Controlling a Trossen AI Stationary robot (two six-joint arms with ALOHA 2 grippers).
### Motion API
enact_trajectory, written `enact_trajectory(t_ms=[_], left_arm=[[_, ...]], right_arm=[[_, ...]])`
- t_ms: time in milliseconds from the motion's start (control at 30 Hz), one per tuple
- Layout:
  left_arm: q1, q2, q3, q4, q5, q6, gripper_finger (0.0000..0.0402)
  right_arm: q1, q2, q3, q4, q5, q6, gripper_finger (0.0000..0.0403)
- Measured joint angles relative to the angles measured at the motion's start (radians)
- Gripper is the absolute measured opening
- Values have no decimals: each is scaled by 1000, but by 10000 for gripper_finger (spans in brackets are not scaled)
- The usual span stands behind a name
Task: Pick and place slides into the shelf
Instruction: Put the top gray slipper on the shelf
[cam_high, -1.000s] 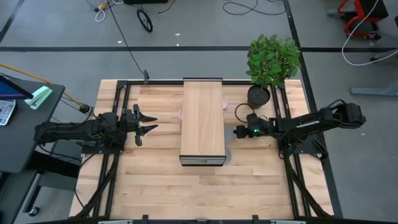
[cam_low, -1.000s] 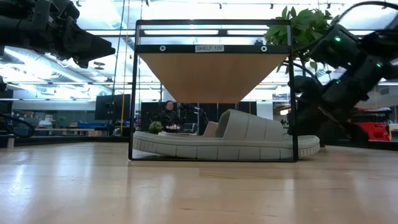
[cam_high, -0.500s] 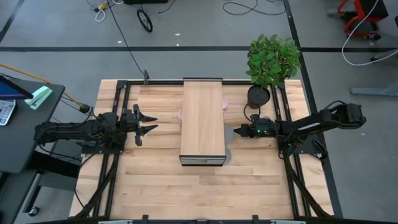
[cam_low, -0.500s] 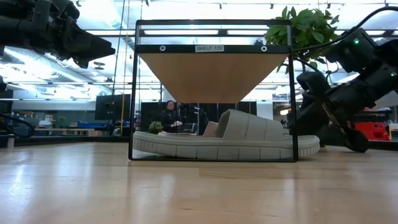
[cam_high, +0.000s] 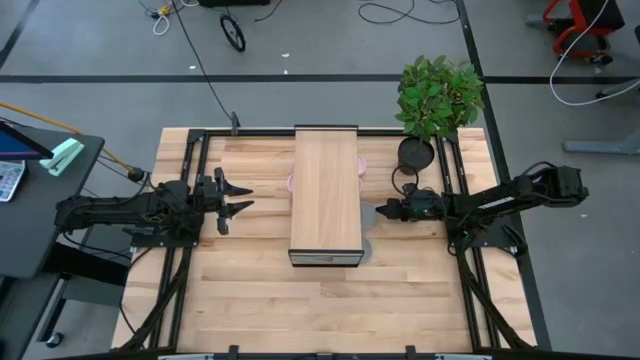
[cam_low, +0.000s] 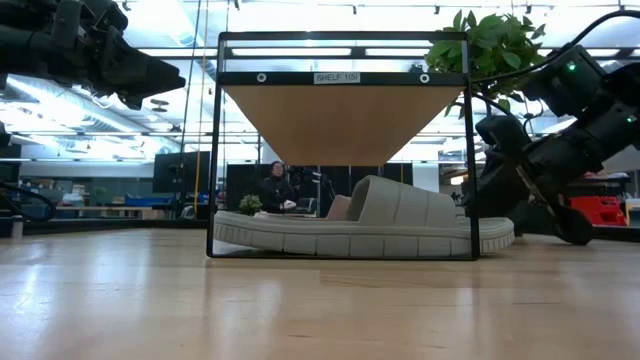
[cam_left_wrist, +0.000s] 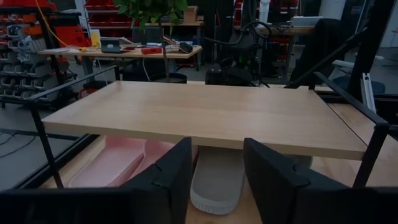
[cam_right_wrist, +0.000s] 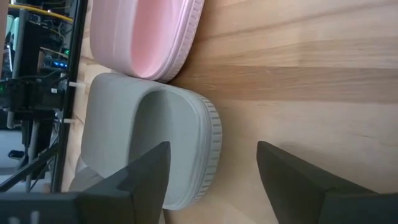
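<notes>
The shelf (cam_high: 325, 195) stands mid-table, its plank top (cam_left_wrist: 205, 112) on a dark frame. Under it a grey slide (cam_right_wrist: 149, 143) lies on its sole beside a pink slide (cam_right_wrist: 146, 34); their ends stick out at the shelf's right side (cam_high: 368, 214). The low view shows a grey slide (cam_low: 360, 228) flat on the table between the shelf's legs. My right gripper (cam_right_wrist: 214, 180) is open and slants down just over the grey slide's end; I see no touch. My left gripper (cam_high: 235, 200) hangs open and level, left of the shelf, facing a pink slide (cam_left_wrist: 118, 165) and a grey slide (cam_left_wrist: 217, 180).
A potted plant (cam_high: 435, 100) stands at the table's far right corner, close behind my right arm (cam_low: 570, 110). Another grey end (cam_high: 366, 250) shows at the shelf's near right corner. Bare wood (cam_high: 320, 310) lies between the shelf and the near edge.
My right gripper has tipped its fingers up, more level, by the grey slide's end at the shelf's right side, rolling slightly, and has since kept still. The slides and the shelf have not moved.
</notes>
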Motion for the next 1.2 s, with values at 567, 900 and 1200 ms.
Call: enact_trajectory(t_ms=[567,900,1200], left_arm=[[0,0,0,2,0,3,143],[0,0,0,3,0,3,148],[0,0,0,3,0,3,137]], right_arm=[[1,66,17,30,-12,-3,242],[0,71,78,-76,-39,-39,242],[1,150,123,-92,-34,-48,242]])
